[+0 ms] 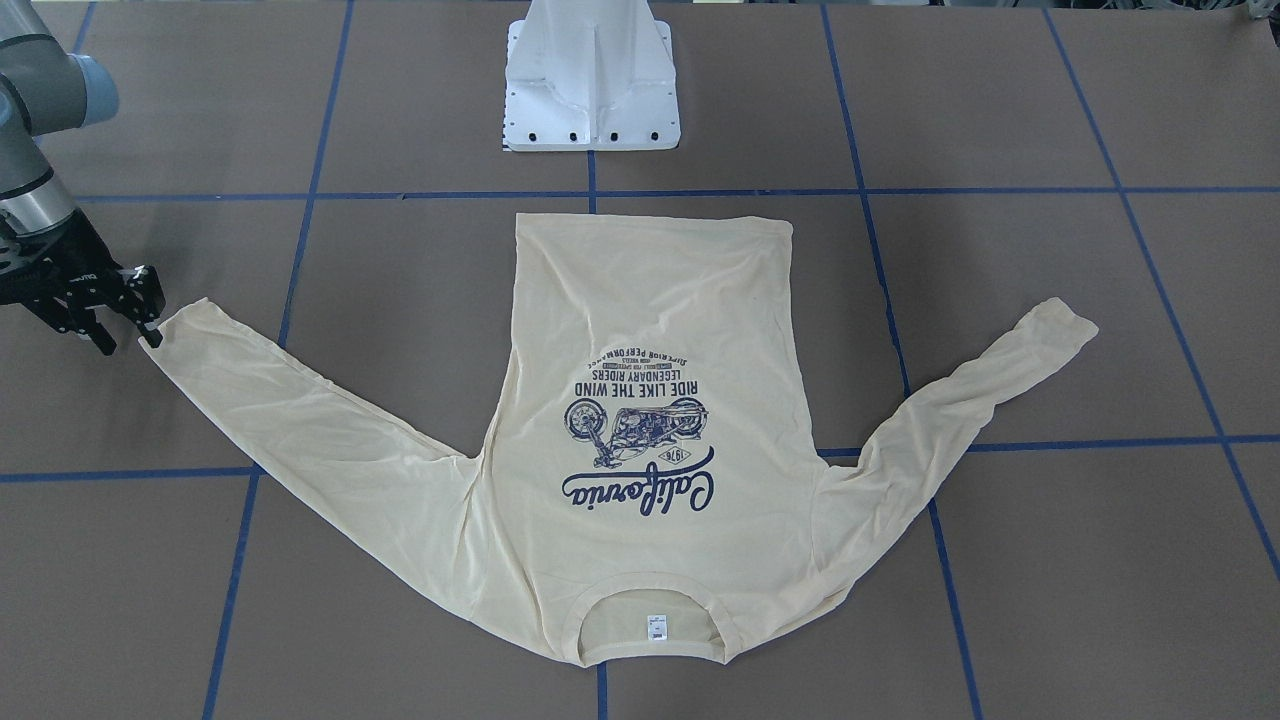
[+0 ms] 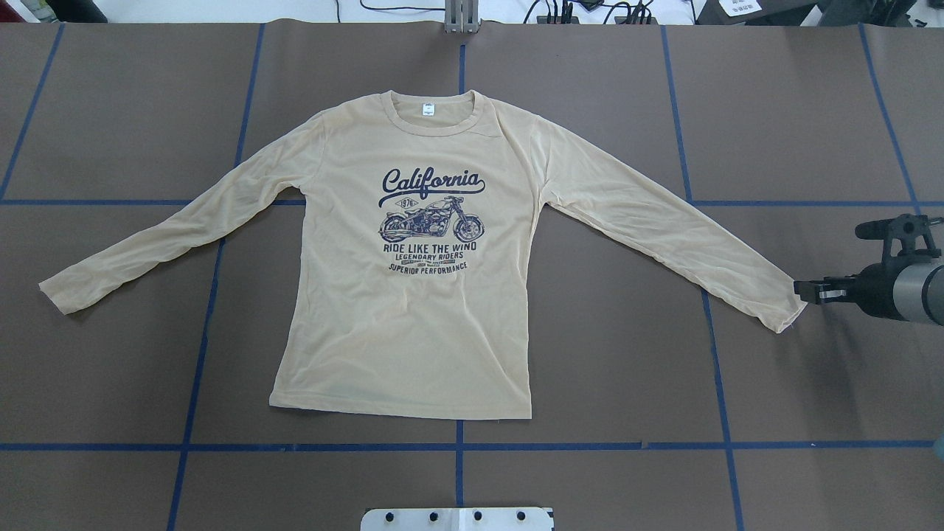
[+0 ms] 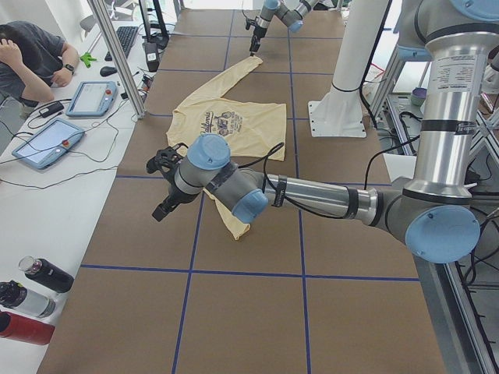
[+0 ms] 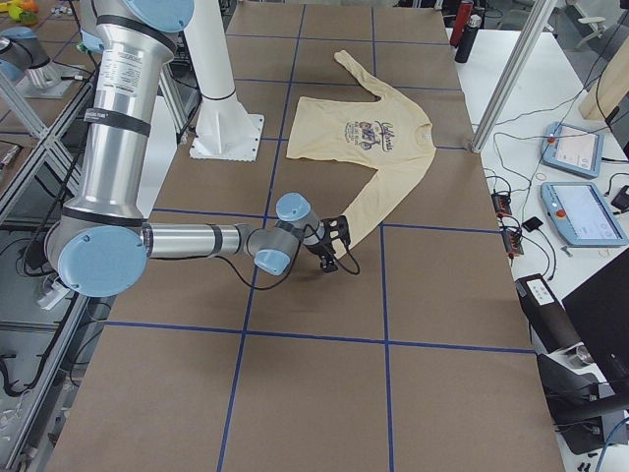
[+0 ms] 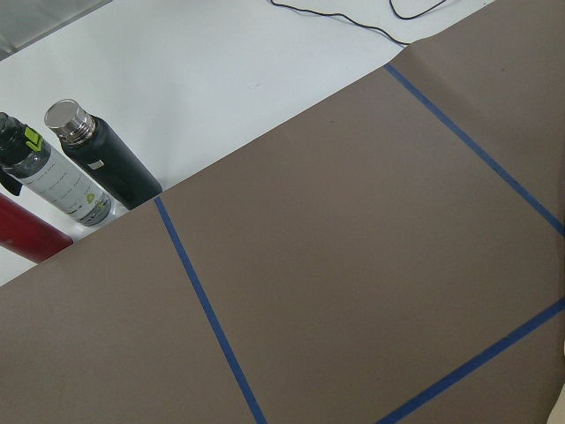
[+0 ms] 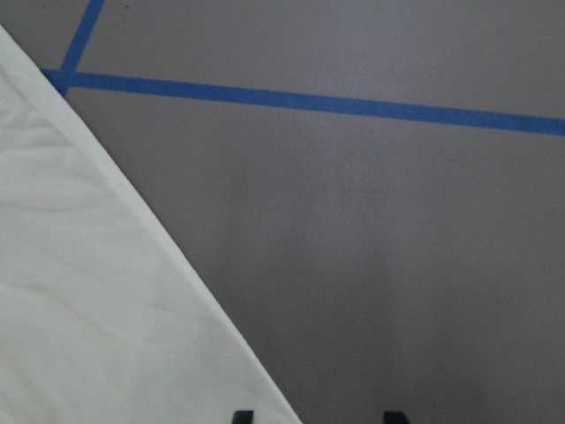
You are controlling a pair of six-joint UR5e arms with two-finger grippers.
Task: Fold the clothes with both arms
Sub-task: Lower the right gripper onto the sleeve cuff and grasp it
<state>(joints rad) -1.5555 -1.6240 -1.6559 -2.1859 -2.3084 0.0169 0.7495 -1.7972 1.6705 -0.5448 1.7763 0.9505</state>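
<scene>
Reading "California": print (image 2: 432, 221) on T-shirt (image 2: 405, 346)

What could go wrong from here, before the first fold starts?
1. The right gripper is open at the very edge of the sleeve cuff, so closing may pinch only a sliver of fabric, or miss it.
2. The left gripper hangs over bare table, apart from the other cuff. A one-sided pull could drag and wrinkle the flat shirt.

Pale cream long-sleeved T-shirt (image 2: 413, 332) lies flat, navy print up, sleeves spread wide.
</scene>
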